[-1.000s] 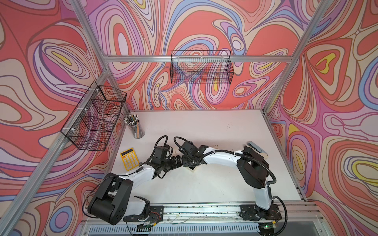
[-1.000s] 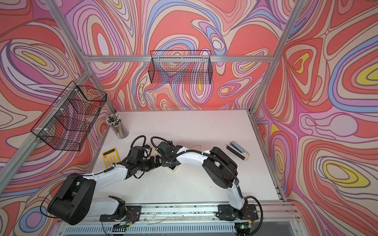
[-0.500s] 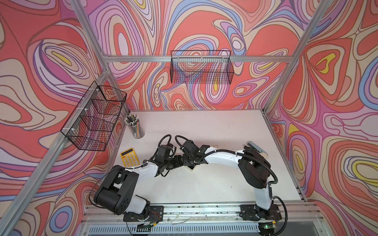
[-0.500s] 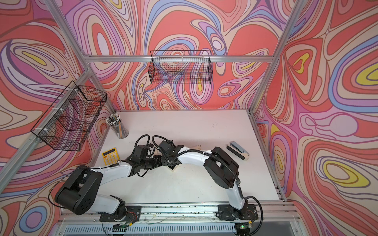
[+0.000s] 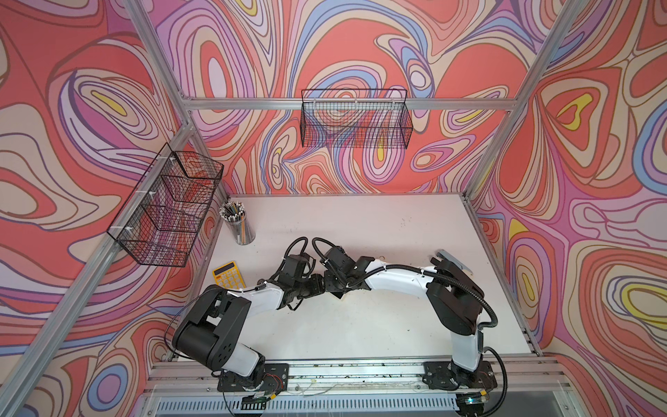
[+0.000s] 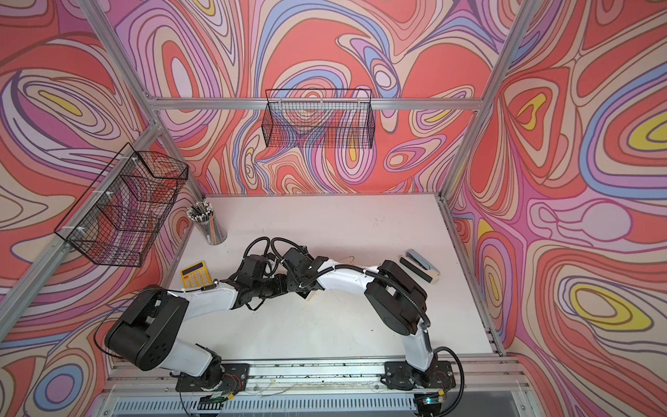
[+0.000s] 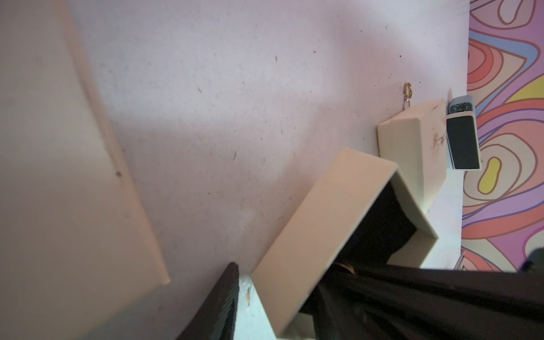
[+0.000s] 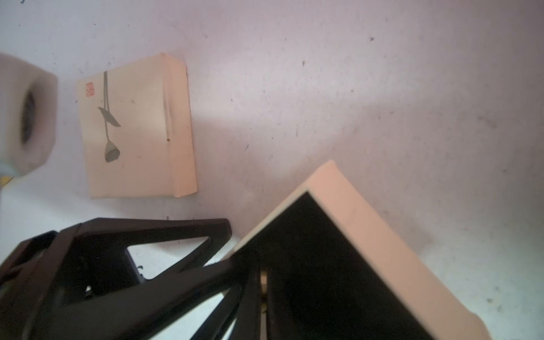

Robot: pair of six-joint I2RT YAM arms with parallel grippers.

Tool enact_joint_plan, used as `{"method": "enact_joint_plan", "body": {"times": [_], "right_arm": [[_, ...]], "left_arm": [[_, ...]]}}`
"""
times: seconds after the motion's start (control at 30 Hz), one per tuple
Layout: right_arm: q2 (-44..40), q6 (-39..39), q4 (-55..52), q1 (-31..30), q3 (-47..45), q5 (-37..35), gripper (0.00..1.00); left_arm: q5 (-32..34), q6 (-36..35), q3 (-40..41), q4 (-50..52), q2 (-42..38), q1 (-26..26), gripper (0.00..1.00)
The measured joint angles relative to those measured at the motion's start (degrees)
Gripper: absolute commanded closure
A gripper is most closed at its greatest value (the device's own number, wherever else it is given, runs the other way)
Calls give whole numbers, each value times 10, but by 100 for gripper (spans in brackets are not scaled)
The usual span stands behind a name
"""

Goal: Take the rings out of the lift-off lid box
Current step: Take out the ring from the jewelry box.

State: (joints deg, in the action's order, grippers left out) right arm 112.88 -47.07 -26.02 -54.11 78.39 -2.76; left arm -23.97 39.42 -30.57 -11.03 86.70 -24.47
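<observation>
Mid-worktop (image 5: pixel 361 325), right pincer (image 8: pixel 262 273) grips a small gold ring inside the tilted open box (image 8: pixel 368 226); left pincer (image 8: pixel 234 245) at its corner, grip unclear. Gold ring just visible. Lid (image 8: pixel 132 132) beside; stapler (image 6: pixel 420 265) by right edge; front worktop open.

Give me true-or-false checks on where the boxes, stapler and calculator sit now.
1. The open cream cardboard box has a black lining. True.
2. The cream square box with the lotus print is stacked on the open box. False: it lies flat on the white table, apart from it.
3. The grey metal stapler lies beside the flat yellow calculator. False: the stapler is by the right arm, the calculator by the left arm.
4. The clear cup of pencils stands upright near the table's far left corner. True.
</observation>
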Motion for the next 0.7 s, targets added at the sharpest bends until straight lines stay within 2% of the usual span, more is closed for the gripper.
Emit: {"method": "enact_joint_plan", "body": {"times": [0.7], "right_arm": [[-29, -6, 59, 21, -41, 33, 100]], "left_arm": [[5, -2, -28, -10, 37, -4, 60]]}}
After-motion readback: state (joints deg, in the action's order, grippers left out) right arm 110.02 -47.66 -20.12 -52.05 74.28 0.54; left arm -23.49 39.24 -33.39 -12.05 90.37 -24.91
